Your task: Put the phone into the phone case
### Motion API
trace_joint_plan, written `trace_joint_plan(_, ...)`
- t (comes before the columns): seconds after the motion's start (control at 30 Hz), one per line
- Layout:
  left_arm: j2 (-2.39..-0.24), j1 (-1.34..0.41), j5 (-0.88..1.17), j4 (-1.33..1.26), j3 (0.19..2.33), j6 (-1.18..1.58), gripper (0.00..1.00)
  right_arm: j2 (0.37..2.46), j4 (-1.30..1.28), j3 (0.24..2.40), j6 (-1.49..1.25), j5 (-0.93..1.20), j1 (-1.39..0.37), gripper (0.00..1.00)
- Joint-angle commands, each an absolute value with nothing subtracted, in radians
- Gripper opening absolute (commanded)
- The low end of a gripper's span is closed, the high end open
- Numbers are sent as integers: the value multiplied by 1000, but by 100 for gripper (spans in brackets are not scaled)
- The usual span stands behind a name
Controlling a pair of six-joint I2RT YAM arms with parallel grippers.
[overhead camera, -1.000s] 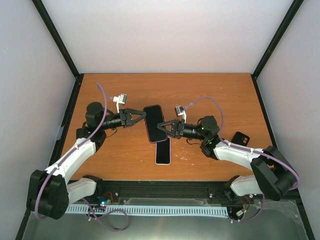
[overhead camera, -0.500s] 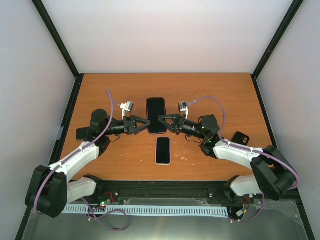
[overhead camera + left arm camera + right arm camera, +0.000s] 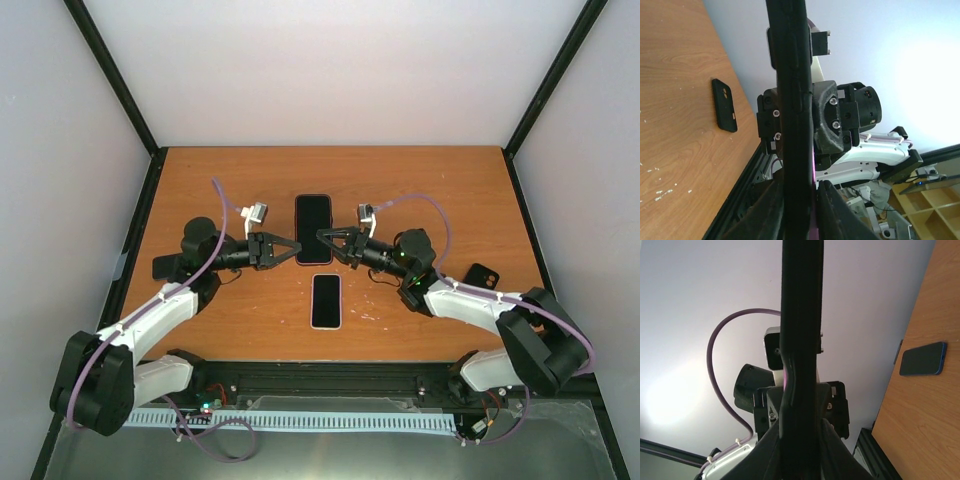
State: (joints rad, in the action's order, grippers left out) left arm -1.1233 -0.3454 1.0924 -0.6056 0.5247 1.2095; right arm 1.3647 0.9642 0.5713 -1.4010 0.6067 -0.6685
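Top view | phone case [image 3: 312, 215], black with a pink rim, at frame centre, held between both grippers | left gripper [image 3: 296, 249] clamped on its lower left edge | right gripper [image 3: 321, 238] clamped on its right edge | phone [image 3: 326, 300] flat on the wooden table [image 3: 230, 180], just below the case, not touching it | small black object [image 3: 482, 276] at right.

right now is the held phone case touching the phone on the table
Apart. Top view shows a gap between the phone case and the phone.
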Motion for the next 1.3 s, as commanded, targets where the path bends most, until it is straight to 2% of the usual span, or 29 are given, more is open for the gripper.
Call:
trace_joint_plan(0.0, -1116, -350, 1061, -472, 578, 1123, 12, 1365, 1013, 597, -1383, 593, -676, 18)
trace_joint_plan(0.13, -1118, -350, 1050, -404, 598, 1090, 2, 1338, 912, 594, -1327, 578, -676, 20)
trace_joint_plan(0.3, -1120, -350, 1015, -272, 643, 1015, 0, 1291, 805, 599, -1265, 560, -676, 21)
trace_joint_plan(0.43, -1118, -350, 1018, -271, 648, 1027, 2, 1268, 756, 606, -1245, 553, -676, 11)
trace_joint_plan(0.47, -1115, -351, 1019, -275, 648, 1033, 6, 1266, 764, 605, -1249, 554, -676, 9)
trace_joint_plan(0.6, -1113, -351, 1047, -344, 625, 1092, 36, 1267, 806, 606, -1286, 552, -676, 9)
trace_joint_plan(0.63, -1116, -353, 1058, -377, 612, 1118, 41, 1267, 812, 609, -1291, 547, -676, 9)
trace_joint_plan(0.7, -1120, -359, 1079, -453, 582, 1172, 43, 1266, 813, 612, -1294, 535, -676, 10)
trace_joint_plan(0.73, -1124, -364, 1084, -481, 573, 1193, 42, 1266, 811, 614, -1292, 529, -676, 10)
trace_joint_plan(0.8, -1129, -372, 1082, -489, 566, 1202, 33, 1267, 805, 618, -1290, 520, -677, 10)
trace_joint_plan(1.0, -1144, -376, 1074, -374, 605, 1126, 2, 1274, 780, 619, -1274, 518, -676, 15)
trace_joint_plan(1.27, -1157, -376, 1147, -342, 649, 999, 0, 1213, 643, 644, -1161, 538, -674, 32)
